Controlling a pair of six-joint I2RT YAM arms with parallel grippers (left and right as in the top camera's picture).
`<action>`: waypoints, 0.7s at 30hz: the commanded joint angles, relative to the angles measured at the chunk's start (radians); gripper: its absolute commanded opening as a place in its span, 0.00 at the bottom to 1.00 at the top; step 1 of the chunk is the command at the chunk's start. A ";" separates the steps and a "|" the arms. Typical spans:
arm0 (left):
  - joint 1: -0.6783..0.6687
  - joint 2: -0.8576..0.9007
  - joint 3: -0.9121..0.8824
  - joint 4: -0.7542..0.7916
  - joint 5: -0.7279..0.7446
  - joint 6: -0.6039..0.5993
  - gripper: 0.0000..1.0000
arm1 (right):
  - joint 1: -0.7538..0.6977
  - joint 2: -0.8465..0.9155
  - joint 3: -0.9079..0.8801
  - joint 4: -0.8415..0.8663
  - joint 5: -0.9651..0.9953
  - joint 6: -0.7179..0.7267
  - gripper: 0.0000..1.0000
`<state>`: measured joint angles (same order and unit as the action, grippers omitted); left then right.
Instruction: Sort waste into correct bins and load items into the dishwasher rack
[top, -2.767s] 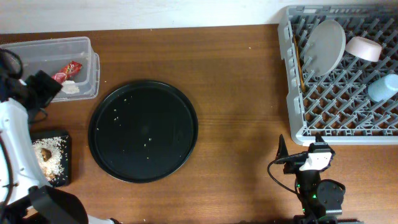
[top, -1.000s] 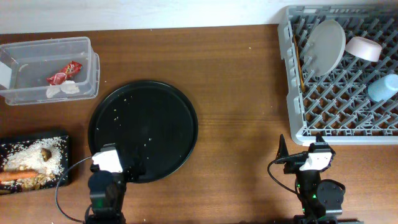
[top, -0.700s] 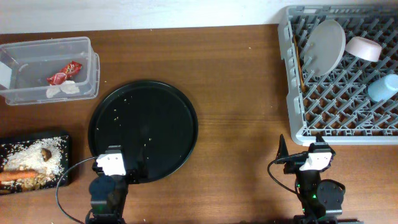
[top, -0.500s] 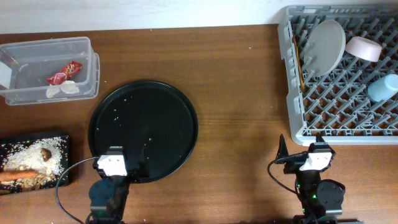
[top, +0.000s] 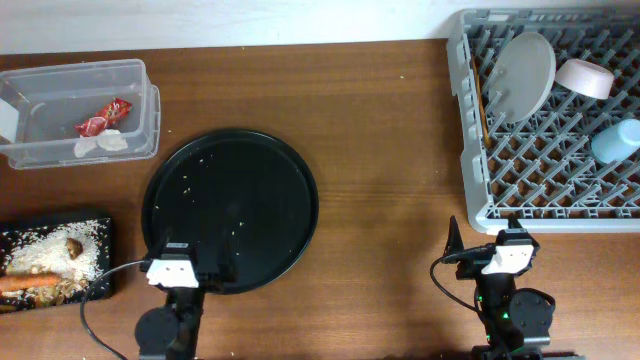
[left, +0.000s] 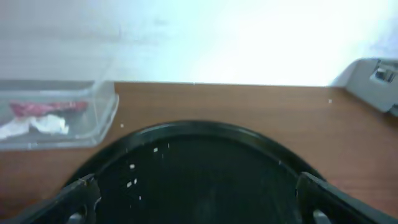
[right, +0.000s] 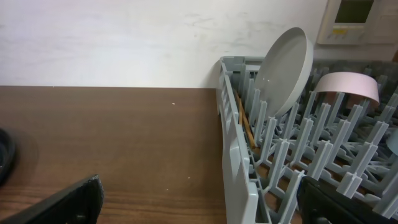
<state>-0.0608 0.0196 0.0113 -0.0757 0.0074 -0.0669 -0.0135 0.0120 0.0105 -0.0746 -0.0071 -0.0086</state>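
The grey dishwasher rack (top: 480, 130) at the far right holds a white plate (top: 525, 75) on edge, a small bowl (top: 585, 78), a light blue cup (top: 617, 140) and wooden chopsticks (top: 483, 110). The clear tub (top: 40, 95) at the far left contains the red wrapper (top: 103, 115) and white tissue (top: 100, 145). Rice, a carrot piece (top: 25, 283) and a brown lump (top: 72, 247) lie in the flat black tray (top: 100, 225). My left gripper (left: 199, 199) is open over the round tray's near rim, holding nothing. My right gripper (right: 199, 202) is open and empty before the rack (right: 239, 155).
A large round black tray (top: 230, 210) with scattered rice grains fills the table's middle-left. In the right wrist view the plate (right: 283, 62), bowl (right: 345, 87) and chopsticks (right: 247, 127) stand among the rack's pegs. The rack's near-left corner lies just beyond my right gripper.
My left arm left the bins at the far left and drew back to the table's near edge by the round tray. The right arm has not moved.
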 joint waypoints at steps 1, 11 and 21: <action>-0.002 -0.015 -0.003 -0.008 -0.015 0.020 0.99 | -0.006 -0.008 -0.005 -0.006 0.009 -0.003 0.98; 0.020 -0.015 -0.003 -0.008 -0.011 0.203 0.99 | -0.006 -0.008 -0.005 -0.006 0.009 -0.003 0.98; 0.063 -0.015 -0.003 -0.008 -0.011 0.147 0.99 | -0.006 -0.008 -0.005 -0.006 0.009 -0.003 0.98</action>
<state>-0.0032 0.0147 0.0113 -0.0765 -0.0006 0.1120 -0.0135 0.0120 0.0105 -0.0746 -0.0071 -0.0078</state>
